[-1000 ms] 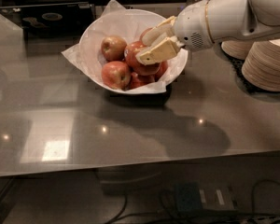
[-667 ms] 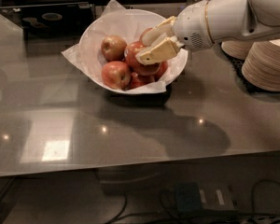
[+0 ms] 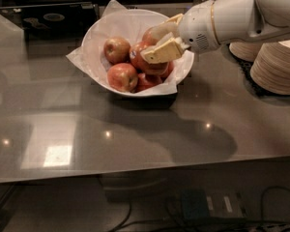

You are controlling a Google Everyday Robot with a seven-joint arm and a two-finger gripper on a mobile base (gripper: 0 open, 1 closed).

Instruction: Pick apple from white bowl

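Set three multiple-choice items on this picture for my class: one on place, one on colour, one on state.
1. Where is the claw? A on the floor B at an apple in the white bowl C under the table
2. What colour is the paper lining the bowl? A blue B green C white
3. How are the plates arranged? A stacked B scattered C broken
Key: 1B, it reaches into the bowl; 2C, white corners stick out; 3A, they stand in piles.
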